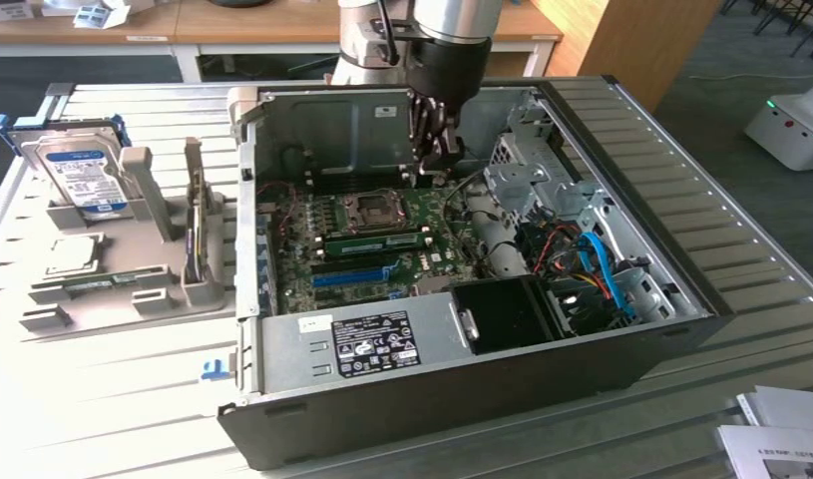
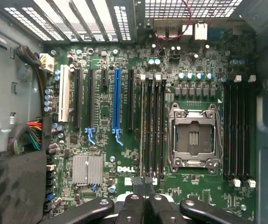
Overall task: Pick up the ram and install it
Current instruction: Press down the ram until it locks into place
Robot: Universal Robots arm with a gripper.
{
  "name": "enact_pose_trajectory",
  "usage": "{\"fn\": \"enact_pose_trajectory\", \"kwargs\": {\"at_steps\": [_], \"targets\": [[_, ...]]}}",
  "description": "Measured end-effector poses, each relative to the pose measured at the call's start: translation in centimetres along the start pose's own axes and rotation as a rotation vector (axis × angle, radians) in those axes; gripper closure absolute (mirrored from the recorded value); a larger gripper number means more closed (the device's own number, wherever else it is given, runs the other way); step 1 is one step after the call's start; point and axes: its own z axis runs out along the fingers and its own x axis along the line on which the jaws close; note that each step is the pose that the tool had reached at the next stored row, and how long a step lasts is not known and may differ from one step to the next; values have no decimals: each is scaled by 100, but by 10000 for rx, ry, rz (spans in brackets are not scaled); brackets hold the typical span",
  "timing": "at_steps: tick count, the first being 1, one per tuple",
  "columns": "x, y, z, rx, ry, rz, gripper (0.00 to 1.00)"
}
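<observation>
Only the white word "DELL" reads, printed on the green motherboard (image 2: 133, 150).

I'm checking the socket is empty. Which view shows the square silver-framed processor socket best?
The wrist view: it faces the square silver-framed processor socket head-on, empty centre plain. The exterior view shows the socket at a slant, farther off.

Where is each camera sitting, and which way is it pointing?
Exterior view: off the arm, raised, looking down at an angle into the open computer case on the table; the arm reaches down into it.
Wrist view: on the wrist over the case, facing straight onto the motherboard; the shut fingers show.
Shared: motherboard, processor socket, blue slot.
</observation>
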Motion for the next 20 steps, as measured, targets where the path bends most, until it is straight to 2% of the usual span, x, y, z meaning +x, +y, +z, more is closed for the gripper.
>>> {"fn": "enact_pose_trajectory", "kwargs": {"at_steps": [13, 20], "targets": [[-1, -22, 1, 0, 0, 1, 90], [-3, -24, 50, 1, 0, 0, 90]]}}
